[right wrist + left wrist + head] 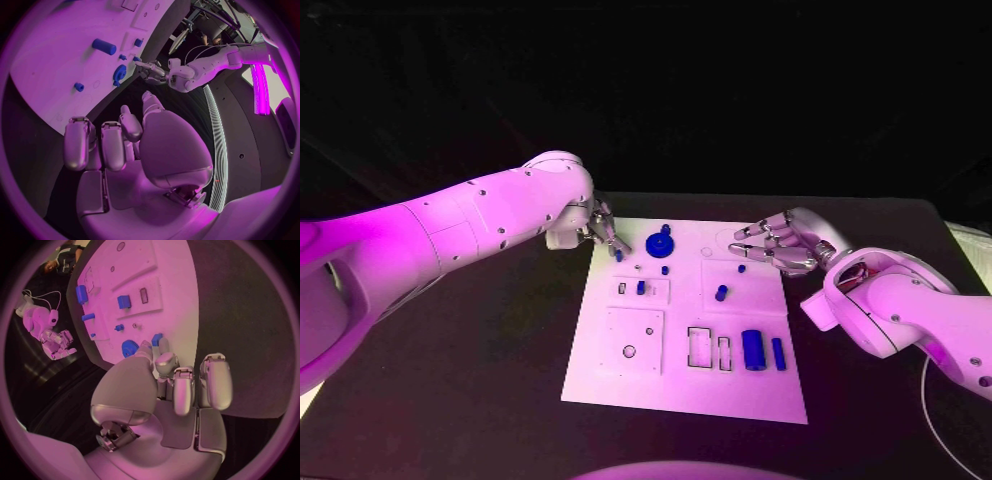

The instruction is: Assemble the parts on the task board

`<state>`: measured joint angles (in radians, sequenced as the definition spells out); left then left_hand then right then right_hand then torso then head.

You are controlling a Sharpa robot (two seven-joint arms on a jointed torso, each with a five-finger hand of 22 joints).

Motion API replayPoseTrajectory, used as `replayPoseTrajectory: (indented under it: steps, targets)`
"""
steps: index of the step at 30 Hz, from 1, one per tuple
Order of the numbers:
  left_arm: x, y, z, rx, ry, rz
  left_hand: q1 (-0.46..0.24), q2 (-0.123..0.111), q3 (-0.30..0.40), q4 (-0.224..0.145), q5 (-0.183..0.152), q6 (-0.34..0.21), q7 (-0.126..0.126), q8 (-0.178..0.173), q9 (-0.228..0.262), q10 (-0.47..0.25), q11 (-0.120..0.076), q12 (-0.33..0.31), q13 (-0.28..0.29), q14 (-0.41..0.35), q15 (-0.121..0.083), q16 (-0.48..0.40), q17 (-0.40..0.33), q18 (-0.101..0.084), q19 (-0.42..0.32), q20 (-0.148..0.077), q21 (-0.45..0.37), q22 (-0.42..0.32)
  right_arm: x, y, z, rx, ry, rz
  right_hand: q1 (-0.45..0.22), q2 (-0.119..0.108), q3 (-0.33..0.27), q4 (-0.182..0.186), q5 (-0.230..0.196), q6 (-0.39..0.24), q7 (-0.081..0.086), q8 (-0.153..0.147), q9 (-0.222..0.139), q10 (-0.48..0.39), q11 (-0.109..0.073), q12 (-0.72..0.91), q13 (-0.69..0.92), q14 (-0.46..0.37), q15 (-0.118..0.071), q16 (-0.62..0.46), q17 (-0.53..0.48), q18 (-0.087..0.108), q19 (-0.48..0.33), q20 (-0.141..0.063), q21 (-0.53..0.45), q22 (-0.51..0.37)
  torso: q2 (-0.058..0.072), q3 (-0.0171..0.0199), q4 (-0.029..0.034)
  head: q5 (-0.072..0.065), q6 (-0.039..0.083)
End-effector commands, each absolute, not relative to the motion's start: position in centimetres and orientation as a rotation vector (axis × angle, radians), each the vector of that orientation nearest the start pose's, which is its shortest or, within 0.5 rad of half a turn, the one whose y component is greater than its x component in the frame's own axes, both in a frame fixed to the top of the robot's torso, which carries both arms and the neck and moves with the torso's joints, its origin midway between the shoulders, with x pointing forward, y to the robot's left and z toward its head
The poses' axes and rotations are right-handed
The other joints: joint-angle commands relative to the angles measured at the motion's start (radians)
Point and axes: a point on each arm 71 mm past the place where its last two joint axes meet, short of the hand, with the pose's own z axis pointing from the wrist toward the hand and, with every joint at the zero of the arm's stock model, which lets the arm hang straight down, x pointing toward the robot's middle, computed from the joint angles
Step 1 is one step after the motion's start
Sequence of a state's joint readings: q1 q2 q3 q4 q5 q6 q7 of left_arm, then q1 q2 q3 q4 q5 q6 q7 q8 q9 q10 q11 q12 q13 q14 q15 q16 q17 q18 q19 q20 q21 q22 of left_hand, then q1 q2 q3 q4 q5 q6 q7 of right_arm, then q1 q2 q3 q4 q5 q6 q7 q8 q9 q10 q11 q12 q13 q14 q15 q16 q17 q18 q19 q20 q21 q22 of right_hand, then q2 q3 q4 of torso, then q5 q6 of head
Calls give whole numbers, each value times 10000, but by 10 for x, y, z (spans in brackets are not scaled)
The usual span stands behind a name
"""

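In the head view, the silver left hand (pixel 599 228) at the white task board's (pixel 678 385) eleven o'clock corner covers most of a small blue part (pixel 617 254); whether its fingertips pinch that part cannot be told. The board's tiny holes are too small to read.

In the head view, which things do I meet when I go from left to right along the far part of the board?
left hand → blue gear → right hand

No lettering, label, brand or number can be read anywhere: the white task board (pixel 733 390) at the centre of the frame carries only outlined recesses, holes and small blue parts.
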<state>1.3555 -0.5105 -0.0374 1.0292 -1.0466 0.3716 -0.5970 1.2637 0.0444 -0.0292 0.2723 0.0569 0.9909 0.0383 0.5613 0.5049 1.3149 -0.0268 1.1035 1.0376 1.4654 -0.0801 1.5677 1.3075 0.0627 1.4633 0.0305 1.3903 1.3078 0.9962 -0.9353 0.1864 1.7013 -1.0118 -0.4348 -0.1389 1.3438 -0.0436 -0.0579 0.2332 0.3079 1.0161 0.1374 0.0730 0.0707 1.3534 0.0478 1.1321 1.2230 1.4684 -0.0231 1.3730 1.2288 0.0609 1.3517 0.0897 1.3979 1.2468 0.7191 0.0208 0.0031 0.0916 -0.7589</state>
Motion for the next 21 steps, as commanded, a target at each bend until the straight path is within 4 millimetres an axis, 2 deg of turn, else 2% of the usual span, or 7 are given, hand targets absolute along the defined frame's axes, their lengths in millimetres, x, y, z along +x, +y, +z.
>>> replayPoseTrajectory:
  steps: [1,4,13,17,21]
  targets:
    - [575,192,-177,-2128,23768,-2025,368,59,229,-127,17,-97,-42,71,21,3,-73,-22,-24,1054,-100,31,2633,-116,142,-86,21,992,451,-208,-182,4598,16669,9465,-5,77,-37,2,27,-11,-9,26,13,-59,23,-17,-5,343,1,-47,2,156,-61,-12,-30,-7,0,5,1,5,-18]
    - [575,191,-178,-2071,23852,-2062,806,125,534,-337,20,-151,-68,67,30,-15,-99,-39,-39,1054,-121,31,2633,-115,140,-105,14,999,451,-208,-182,4595,16688,9470,-5,77,-37,2,27,-11,-9,26,13,-59,23,-17,-5,343,1,-47,2,156,-61,-12,-30,-7,-3,4,6,6,-44]
    - [574,190,-180,-2036,24033,-2133,1741,102,1552,-866,24,-296,-91,-4,11,-84,-127,-156,-141,1054,-145,31,2633,-117,137,-137,-2,1025,451,-208,-183,4590,16729,9482,-4,88,-43,8,29,-7,-10,28,14,-45,22,5,10,348,1,-40,18,156,-61,-13,-33,-10,-6,3,-6,-7,-100]
    - [573,191,-180,-2047,24068,-2091,1944,-126,2254,-1048,24,-358,-48,-39,2,-98,-96,-236,-215,1054,-118,31,2633,-121,138,-125,-8,1044,451,-208,-183,4591,16735,9485,-4,88,-43,8,29,-7,-10,28,14,-45,22,5,10,348,1,-40,18,156,-61,-13,-33,-10,-5,2,3,-29,-112]
    - [573,191,-180,-2086,24019,-2119,1902,-463,3007,-1147,22,-374,-15,-38,13,-75,-69,-283,-271,1054,-93,31,2633,-126,149,-99,2,1077,450,-208,-183,4592,16737,9493,-5,97,-46,14,30,-1,-11,32,15,-39,21,13,15,349,0,-41,18,156,-59,-14,-34,-10,-6,4,7,-25,-124]
